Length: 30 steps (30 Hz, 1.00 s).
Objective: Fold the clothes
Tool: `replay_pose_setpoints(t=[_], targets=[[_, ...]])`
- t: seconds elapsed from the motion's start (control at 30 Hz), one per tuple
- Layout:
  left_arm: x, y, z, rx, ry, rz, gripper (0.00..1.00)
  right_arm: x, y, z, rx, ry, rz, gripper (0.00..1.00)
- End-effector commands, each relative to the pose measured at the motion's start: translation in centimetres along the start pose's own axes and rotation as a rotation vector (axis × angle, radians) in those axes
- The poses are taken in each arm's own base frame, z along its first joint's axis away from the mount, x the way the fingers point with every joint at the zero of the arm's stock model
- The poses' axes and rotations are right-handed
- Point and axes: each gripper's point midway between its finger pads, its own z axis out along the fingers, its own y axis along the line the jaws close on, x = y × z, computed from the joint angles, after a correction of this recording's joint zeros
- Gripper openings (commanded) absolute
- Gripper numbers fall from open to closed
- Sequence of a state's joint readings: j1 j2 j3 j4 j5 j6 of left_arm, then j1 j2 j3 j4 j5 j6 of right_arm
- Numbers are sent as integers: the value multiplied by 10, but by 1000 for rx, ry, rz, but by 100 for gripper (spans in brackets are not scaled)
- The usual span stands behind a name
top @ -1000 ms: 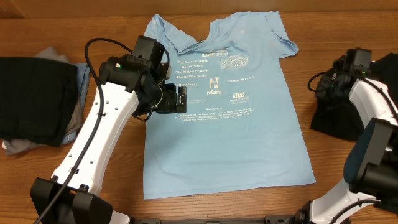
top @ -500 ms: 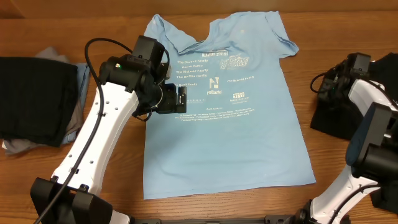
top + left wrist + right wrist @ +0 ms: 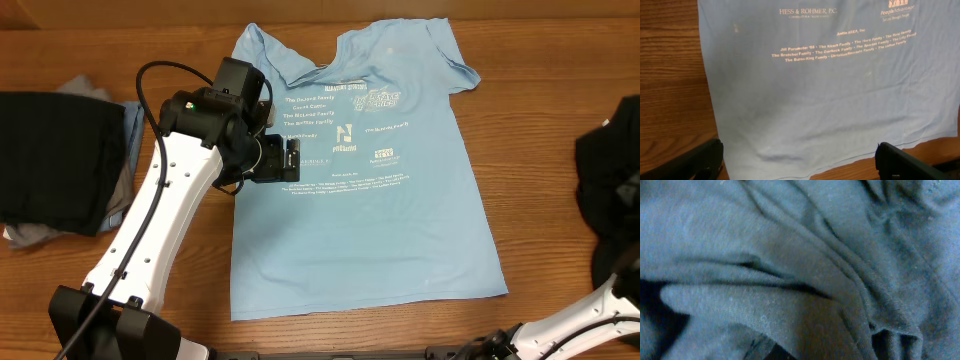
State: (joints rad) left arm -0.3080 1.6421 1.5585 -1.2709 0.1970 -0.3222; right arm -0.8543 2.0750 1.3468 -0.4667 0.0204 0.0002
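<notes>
T-shirt (image 3: pixel 400 220), sky-blue, lies flat on the bench (image 3: pixel 545 250) for folding; left jaws gape over it, right jaws closed amid black shirt (image 3: pixel 800 270).

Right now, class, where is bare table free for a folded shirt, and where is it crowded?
Free: the wood between the light blue T-shirt and the black garment at right. Crowded: the left side, under the left arm and beside the dark clothes pile.
</notes>
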Motion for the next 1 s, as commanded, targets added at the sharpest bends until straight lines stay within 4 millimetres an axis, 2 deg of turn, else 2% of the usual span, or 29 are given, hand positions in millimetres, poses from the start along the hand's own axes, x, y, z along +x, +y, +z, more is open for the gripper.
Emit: replay_pose_setpoints(t=[0.0, 0.2, 0.3, 0.33, 0.43, 0.5, 0.57, 0.63, 0.7, 0.73, 0.87, 0.97], targets=[[-1, -2, 0, -4, -2, 18, 100, -29, 20, -10, -141, -36, 11, 4], [-1, -2, 0, -4, -2, 18, 100, -75, 72, -53, -304, -98, -46, 4], [-1, -2, 0, -4, -2, 18, 100, -91, 109, -86, -404, -110, -92, 4], [-1, -2, 0, -4, -2, 18, 100, -97, 123, -103, -451, -110, -100, 4], [-1, -2, 0, -4, -2, 18, 100, -104, 146, -139, -502, -88, -70, 4], [-1, -2, 0, -4, -2, 18, 100, -100, 166, -168, -523, -59, -94, 4], [-1, -2, 0, -4, -2, 18, 100, -89, 183, -189, -535, -18, -123, 4], [-1, -2, 0, -4, -2, 18, 100, -68, 204, -207, -547, 43, -163, 4], [-1, -2, 0, -4, -2, 18, 100, -36, 228, -223, -558, 131, -217, 4], [-1, -2, 0, -4, -2, 18, 100, -23, 236, -227, -560, 165, -237, 4], [-1, -2, 0, -4, -2, 18, 100, 50, 274, -242, -553, 358, -357, 4], [-1, -2, 0, -4, -2, 18, 100, 96, 291, -250, -534, 472, -425, 4]])
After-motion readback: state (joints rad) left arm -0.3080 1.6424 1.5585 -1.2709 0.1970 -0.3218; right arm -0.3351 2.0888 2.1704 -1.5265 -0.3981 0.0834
